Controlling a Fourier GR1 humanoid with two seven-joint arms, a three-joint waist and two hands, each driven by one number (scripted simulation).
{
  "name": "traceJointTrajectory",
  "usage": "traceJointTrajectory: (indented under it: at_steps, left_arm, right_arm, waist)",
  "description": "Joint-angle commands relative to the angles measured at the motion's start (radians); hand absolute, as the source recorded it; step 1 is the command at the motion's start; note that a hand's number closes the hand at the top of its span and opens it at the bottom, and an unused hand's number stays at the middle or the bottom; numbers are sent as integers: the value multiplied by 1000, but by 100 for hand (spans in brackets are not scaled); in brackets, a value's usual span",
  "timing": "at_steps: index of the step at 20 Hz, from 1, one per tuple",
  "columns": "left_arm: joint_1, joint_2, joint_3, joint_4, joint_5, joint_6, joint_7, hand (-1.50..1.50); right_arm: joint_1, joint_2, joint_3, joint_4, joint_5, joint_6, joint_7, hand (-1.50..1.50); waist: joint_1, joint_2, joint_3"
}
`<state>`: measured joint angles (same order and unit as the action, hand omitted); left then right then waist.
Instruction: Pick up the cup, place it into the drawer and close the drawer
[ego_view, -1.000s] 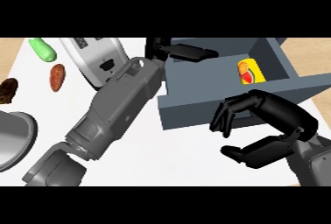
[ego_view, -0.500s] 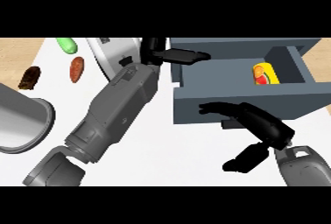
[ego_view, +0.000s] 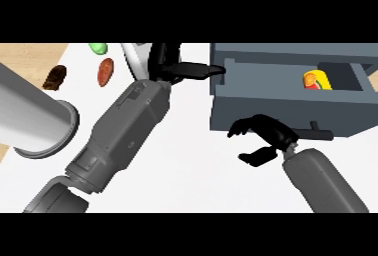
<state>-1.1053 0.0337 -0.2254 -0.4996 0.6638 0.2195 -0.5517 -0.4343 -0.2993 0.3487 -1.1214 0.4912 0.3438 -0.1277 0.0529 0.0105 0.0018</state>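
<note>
The grey drawer (ego_view: 284, 111) stands open at the upper right. A yellow and red cup (ego_view: 317, 80) lies inside it near the right side. My right hand (ego_view: 269, 136) hovers just in front of the drawer's front panel, left of its small handle (ego_view: 319, 131). Its fingers are loosely bent, apart from the thumb, and hold nothing. My left hand (ego_view: 174, 66) sits at the top centre by the drawer's left corner, fingers stretched out to the right and holding nothing. Its forearm (ego_view: 125, 135) runs diagonally down to the lower left.
A large grey cylinder (ego_view: 33, 120) lies at the left edge. Behind it sit a dark brown item (ego_view: 55, 77), a reddish-brown item (ego_view: 106, 71) and a green item (ego_view: 97, 48). A white and grey object (ego_view: 135, 56) is partly hidden behind my left hand.
My right hand has moved left and up, close to the drawer's front panel. The left arm holds its pose. The cup stays in the drawer.
</note>
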Motion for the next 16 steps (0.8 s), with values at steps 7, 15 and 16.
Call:
traceJointTrajectory:
  at_steps: [7, 15, 16]
  left_arm:
    - [137, 99, -3, -146, 14, -91, 46, -150]
    - [197, 146, -15, -205, 12, -143, 63, -150]
    - [213, 143, -20, -202, 14, -166, 59, -150]
  right_arm:
    - [-274, 8, -171, 479, 5, -153, -249, 150]
    - [-462, -79, -320, 634, -50, -212, -256, 150]
    - [-467, -92, -327, 635, -58, -202, -263, 150]
  waist:
    - [75, 7, 3]
    - [117, 25, 4]
    - [119, 33, 3]
